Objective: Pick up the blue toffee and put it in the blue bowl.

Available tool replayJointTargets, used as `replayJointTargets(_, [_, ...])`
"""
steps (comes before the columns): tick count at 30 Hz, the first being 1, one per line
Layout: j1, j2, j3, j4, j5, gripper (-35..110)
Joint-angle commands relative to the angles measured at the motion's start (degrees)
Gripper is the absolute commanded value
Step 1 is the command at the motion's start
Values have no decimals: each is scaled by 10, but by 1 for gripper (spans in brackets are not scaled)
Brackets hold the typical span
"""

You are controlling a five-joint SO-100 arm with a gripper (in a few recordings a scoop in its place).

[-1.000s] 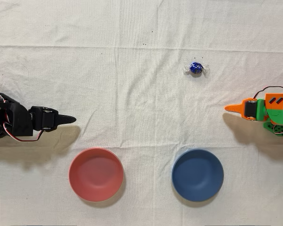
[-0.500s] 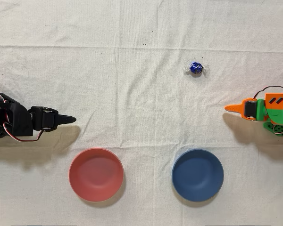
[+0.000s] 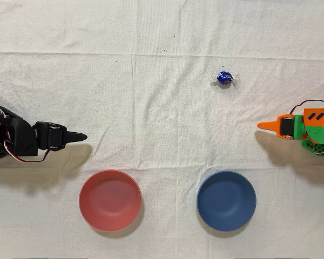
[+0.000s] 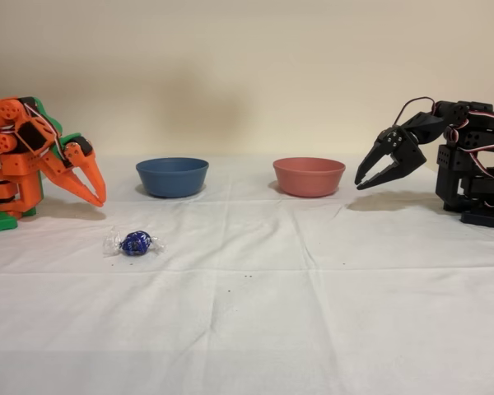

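Foil-shiny blue toffee (image 4: 137, 243) on creased white cloth (image 4: 313, 313), near matte blue bowl (image 4: 172, 176)

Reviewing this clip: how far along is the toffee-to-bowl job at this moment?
Nothing looks done yet. The blue toffee lies on the white cloth, apart from both bowls. The blue bowl sits empty beside the pink-red bowl. The orange arm's pincer hangs near its base, holding nothing. All steps remain: reach, grasp, carry, release.
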State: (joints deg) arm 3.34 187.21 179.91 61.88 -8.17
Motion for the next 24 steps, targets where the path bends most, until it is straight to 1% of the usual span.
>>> replayJointTargets(1, [-29, -1, -8, 1, -23, 0])
replayJointTargets(4, [-39, -1, -8, 1, -29, 0])
replayJointTargets(8, [-42, -1, -8, 1, -7, 0])
replayJointTargets(13, [-8, -1, -13, 2, -66, 0])
replayJointTargets(19, [40, -18, -64, 41, -101, 0])
replayJointTargets(24, [40, -90, -148, 55, -73, 0])
